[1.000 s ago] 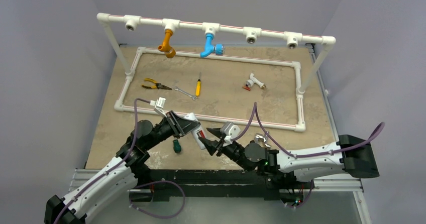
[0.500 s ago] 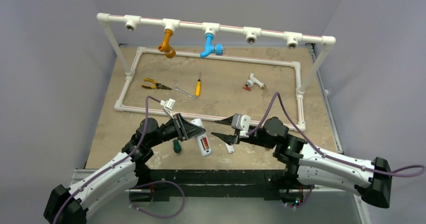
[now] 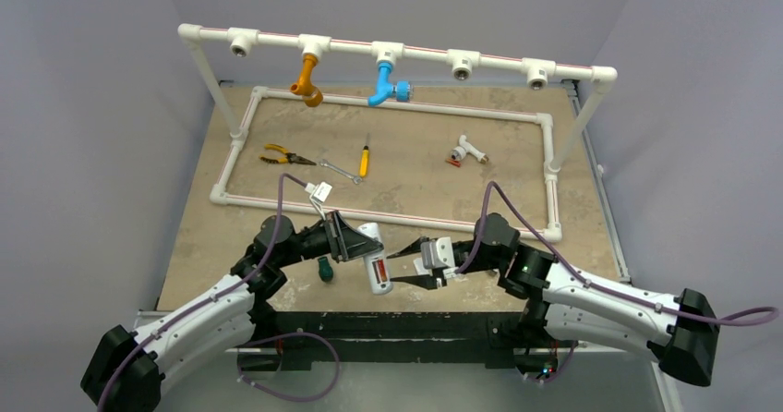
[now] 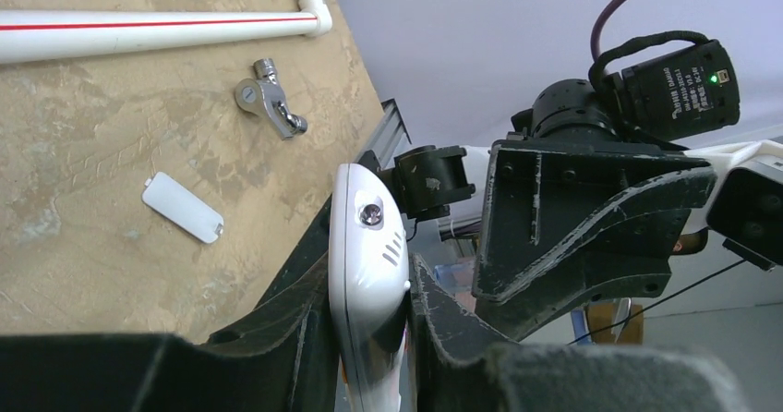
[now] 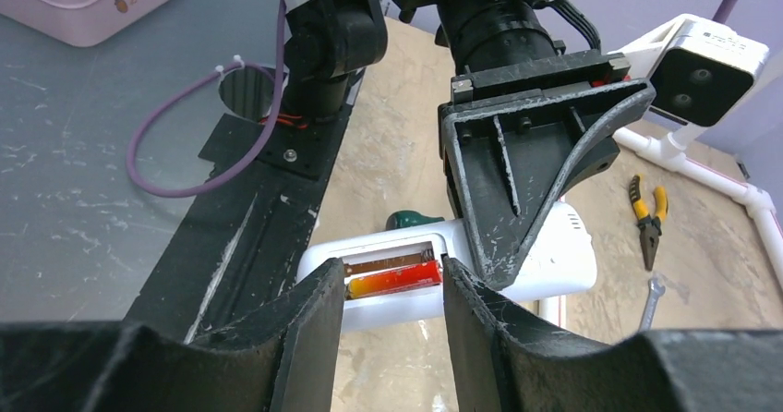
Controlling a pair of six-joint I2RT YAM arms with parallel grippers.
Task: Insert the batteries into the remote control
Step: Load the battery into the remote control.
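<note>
1. Right wrist view: right pincer (image 5: 391,269) spread, nothing in it, lined up on the open back of the remote control (image 5: 554,264).
2. Then left pincer (image 4: 369,315) clamped tight on that remote, held up over the worktop's (image 3: 415,181) near edge.
3. One battery (image 5: 395,281) seated inside, second apparently lying in the other slot.
4. Roughly halfway, probably. Next: move the right pincer in to the open back and press the second battery down.

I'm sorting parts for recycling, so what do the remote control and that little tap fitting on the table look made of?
Remote control: probably plastic, a smooth glossy white shell with moulded slits. Tap fitting: likely metal, shiny silvery with bright highlights, perhaps chrome-plated.
</note>
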